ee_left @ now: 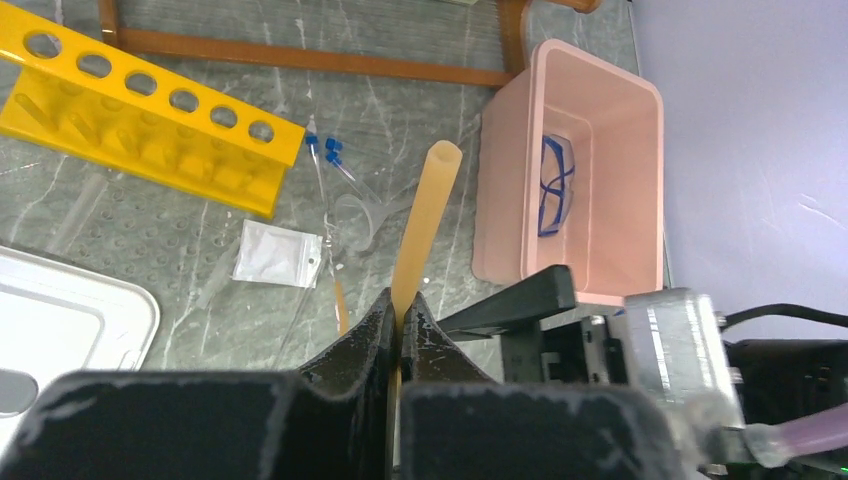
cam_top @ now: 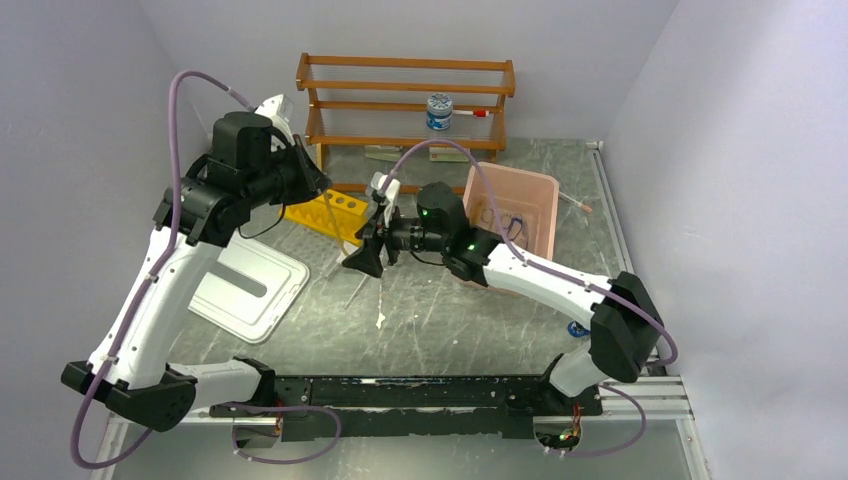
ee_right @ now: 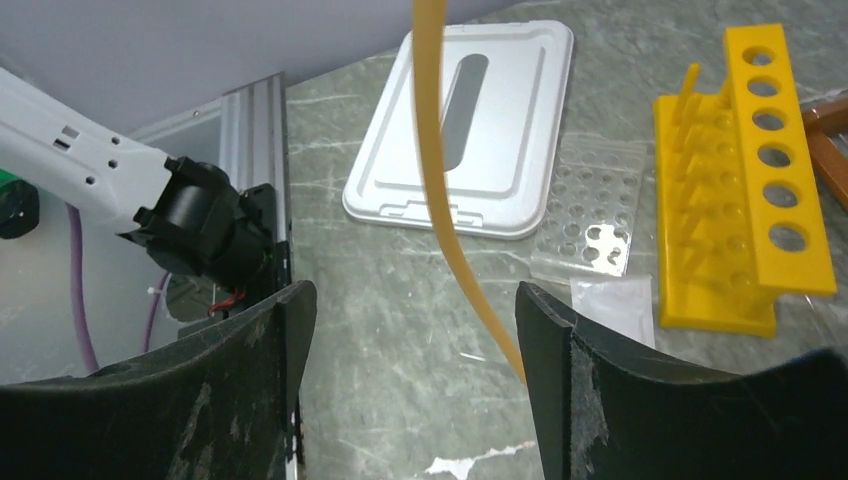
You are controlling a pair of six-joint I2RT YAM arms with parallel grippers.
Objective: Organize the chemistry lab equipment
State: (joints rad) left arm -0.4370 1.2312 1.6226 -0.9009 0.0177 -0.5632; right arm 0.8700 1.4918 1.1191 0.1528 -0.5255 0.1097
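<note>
My left gripper (ee_left: 402,315) is shut on the tan rubber hose (ee_left: 425,230), whose open end points up past the jaws. In the top view this gripper (cam_top: 312,182) is held above the yellow test-tube rack (cam_top: 325,212). The hose (ee_right: 440,180) hangs down between the wide-open jaws of my right gripper (ee_right: 415,330) without touching them. The right gripper (cam_top: 365,255) hovers just right of the rack. The rack (ee_left: 150,130) lies on the table, with two small blue-capped tubes (ee_left: 335,165) beside its end.
A pink bin (cam_top: 515,205) holding blue goggles (ee_left: 555,185) stands at right. A white lid (cam_top: 245,285) lies at left. A wooden shelf (cam_top: 405,100) with a blue-labelled jar (cam_top: 438,112) stands at the back. A small plastic bag (ee_left: 278,255) and a clear perforated plate (ee_right: 595,205) lie near the rack.
</note>
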